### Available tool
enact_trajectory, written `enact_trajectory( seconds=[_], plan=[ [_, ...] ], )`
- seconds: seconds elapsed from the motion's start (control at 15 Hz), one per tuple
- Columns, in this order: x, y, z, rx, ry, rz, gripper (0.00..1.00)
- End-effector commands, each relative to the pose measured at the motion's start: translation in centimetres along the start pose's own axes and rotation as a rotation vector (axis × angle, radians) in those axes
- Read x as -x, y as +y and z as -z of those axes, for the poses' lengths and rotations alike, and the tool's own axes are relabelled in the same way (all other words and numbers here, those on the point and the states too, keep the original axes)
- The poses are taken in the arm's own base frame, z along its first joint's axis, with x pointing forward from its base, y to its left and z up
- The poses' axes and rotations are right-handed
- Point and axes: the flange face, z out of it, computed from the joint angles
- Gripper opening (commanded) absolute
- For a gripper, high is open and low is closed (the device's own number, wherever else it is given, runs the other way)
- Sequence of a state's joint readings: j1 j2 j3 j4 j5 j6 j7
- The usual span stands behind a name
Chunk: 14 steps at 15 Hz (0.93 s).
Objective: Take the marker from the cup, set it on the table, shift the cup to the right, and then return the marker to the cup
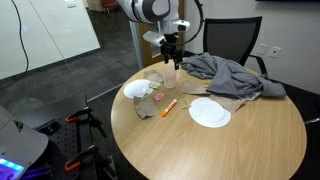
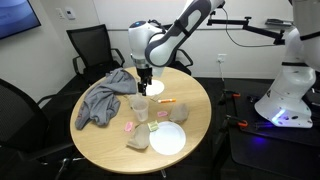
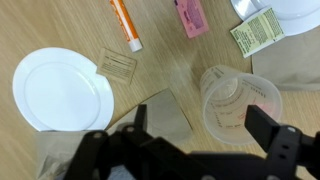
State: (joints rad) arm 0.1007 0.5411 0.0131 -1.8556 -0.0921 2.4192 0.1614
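The short orange marker pen (image 3: 126, 24) lies flat on the tan wood table (image 3: 60, 25), well clear of the upright clear plastic cup (image 3: 238, 102), white end pointing toward the gripper (image 3: 200, 120) with jaws spread wide (its label's too blurry to read).

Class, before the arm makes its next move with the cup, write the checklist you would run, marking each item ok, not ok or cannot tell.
1. The marker out of the cup, lying on the table: ok.
2. The cup upright and empty: ok.
3. The fingers open: ok.
4. The cup centred between the fingers: not ok, it sits toward one finger.
5. The cup already shifted: cannot tell.
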Motion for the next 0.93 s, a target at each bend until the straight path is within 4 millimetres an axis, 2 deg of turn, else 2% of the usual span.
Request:
enact_trajectory(
  seconds=[0.0,0.27,0.67,0.8,0.87],
  plan=[
    [-0.2,0.3,-2.0,-0.019,0.016,-0.010,1.00],
    [0.0,0.4,-4.6,-0.039,0.011,-0.019,1.00],
    [-0.2,0.2,-6.6,-0.056,0.024,-0.024,1.00],
    [-0.4,0.1,-6.8,-0.060,0.026,-0.017,0.74],
    [-0.5,0.0,-6.8,-0.059,0.026,-0.015,0.66]
  ],
)
